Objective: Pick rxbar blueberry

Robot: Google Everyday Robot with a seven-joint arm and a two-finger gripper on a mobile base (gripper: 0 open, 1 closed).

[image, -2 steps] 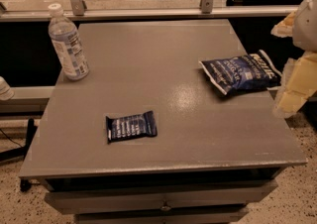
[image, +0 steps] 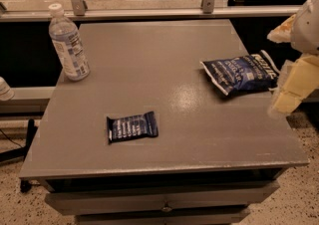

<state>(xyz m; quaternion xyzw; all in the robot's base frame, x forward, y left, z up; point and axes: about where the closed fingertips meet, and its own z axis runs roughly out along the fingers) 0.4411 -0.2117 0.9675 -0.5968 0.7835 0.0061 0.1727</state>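
The rxbar blueberry (image: 132,126) is a small flat dark navy wrapper with white text. It lies flat on the grey table (image: 149,69), near the front and left of centre. My gripper (image: 291,89) shows as a pale yellow shape at the right edge of the view, above the table's right side. It is next to the blue snack bag and far to the right of the bar. Nothing shows in the gripper.
A larger crinkled blue snack bag (image: 240,72) lies at the right of the table, close to my gripper. A water bottle (image: 69,44) stands upright at the back left corner. A railing runs behind the table, with a drawer front below.
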